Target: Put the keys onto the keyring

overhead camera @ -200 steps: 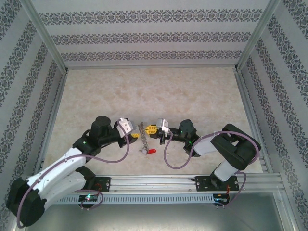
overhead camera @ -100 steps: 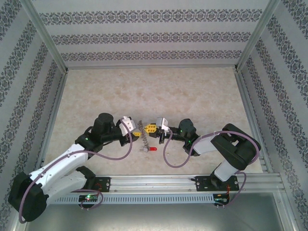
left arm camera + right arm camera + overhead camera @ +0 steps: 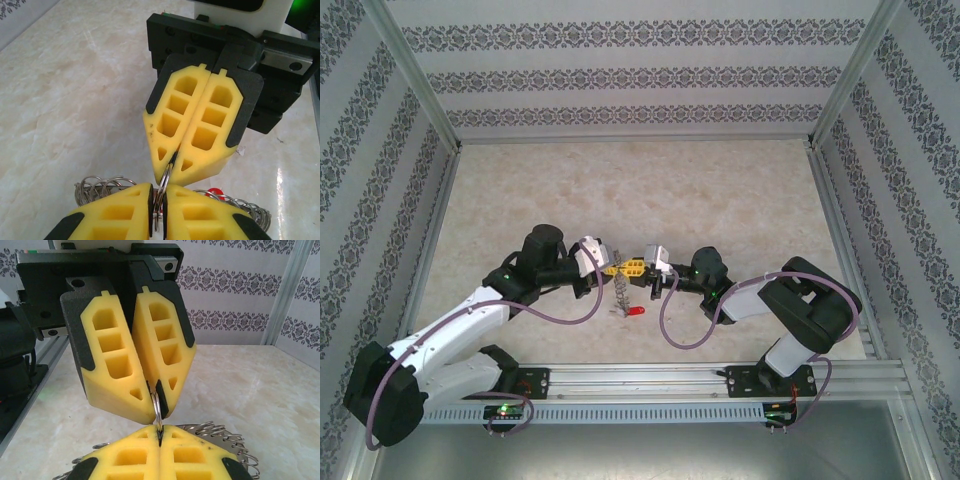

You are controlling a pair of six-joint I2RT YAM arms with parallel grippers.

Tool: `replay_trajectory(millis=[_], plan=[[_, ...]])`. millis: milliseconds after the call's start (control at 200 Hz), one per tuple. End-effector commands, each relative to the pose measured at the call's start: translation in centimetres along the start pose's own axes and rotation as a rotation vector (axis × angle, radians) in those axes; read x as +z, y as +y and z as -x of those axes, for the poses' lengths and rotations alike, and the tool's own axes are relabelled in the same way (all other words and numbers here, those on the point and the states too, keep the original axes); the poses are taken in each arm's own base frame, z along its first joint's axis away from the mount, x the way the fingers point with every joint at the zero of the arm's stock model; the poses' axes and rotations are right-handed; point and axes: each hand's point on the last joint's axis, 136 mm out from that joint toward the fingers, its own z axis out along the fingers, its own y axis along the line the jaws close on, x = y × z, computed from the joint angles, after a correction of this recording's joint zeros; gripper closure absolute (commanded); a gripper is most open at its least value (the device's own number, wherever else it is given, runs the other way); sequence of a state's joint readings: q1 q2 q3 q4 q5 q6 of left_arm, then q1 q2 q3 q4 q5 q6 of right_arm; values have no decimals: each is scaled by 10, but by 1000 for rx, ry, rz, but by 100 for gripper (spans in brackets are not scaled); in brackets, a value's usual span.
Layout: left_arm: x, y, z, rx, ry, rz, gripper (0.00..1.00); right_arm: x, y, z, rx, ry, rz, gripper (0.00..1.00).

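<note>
The keyring (image 3: 619, 290), a silvery ring fringed with small grey metal pieces, hangs upright between my two grippers at the table's near middle. My left gripper (image 3: 610, 268) is closing on its thin wire (image 3: 168, 172) from the left. My right gripper (image 3: 632, 268) is shut on the same wire (image 3: 156, 407) from the right, tip to tip with the left one. In the left wrist view my own fingers (image 3: 120, 210) sit under the right gripper's yellow fingers (image 3: 200, 125). One key with a red head (image 3: 636, 314) hangs from the ring; its red head (image 3: 215, 192) peeks past the ring's fringe.
The marble-patterned table (image 3: 650, 190) stretches open behind the grippers. Patterned walls with metal frame posts (image 3: 415, 95) close it in on three sides. A slotted aluminium rail (image 3: 650, 378) runs along the near edge by the arm bases.
My left gripper has slid right up to the right gripper's tips and is closing its jaws on the keyring. The right gripper has held still, shut on the ring.
</note>
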State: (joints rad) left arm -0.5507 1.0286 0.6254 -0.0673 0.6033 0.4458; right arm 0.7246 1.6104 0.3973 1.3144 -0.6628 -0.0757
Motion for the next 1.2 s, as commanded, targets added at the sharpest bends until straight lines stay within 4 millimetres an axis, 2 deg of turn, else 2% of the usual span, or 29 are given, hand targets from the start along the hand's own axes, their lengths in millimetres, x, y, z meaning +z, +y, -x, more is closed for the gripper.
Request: replay_trajectory(millis=[0,90,155,300,345,425,560,769,1019,1194], plan=[[-1,-10,9,28,-12,-60,82,3,5,27,-43,-85,36,100],[-1,-12,8,33,-1,-71,85,4,5,27,-42,-84,37,100],[-1,-14,8,44,8,-90,100,5,5,26,-37,-82,41,100],[-3,-17,8,73,64,-135,100,7,5,23,-31,-76,58,100],[-4,-16,7,82,94,-144,100,7,5,21,-38,-67,55,91],[-6,-14,4,105,159,-155,100,5,5,14,-55,-31,59,85],[-12,-15,-5,172,288,-199,100,1,6,9,-55,25,85,82],[-19,-16,-4,227,436,-294,100,0,6,13,-33,27,129,78],[-10,-17,-1,253,485,-342,100,3,5,13,-20,20,133,79],[-4,-11,6,239,461,-308,100,4,7,10,-14,26,137,82]])
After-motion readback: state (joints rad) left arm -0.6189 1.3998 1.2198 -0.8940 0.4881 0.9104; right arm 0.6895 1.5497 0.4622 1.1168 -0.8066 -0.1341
